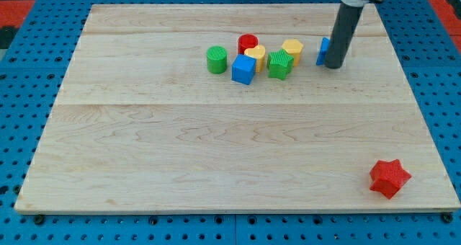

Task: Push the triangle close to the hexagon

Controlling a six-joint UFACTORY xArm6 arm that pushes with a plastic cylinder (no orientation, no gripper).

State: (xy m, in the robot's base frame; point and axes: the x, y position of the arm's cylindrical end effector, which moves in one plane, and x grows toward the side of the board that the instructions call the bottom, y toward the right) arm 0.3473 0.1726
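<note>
Tip down on the wooden board, touching a mostly hidden blue block.

No claw here, only a bare rod, so no spread or pinch to tell. Blue block just beside the tip toward the view's left, half hidden by the rod, shape unclear, perhaps the triangle. Further left of the tip: yellow hexagon, green star, yellow heart, red cylinder, blue cube, green cylinder. Red star well apart, toward the view's bottom right.
</note>
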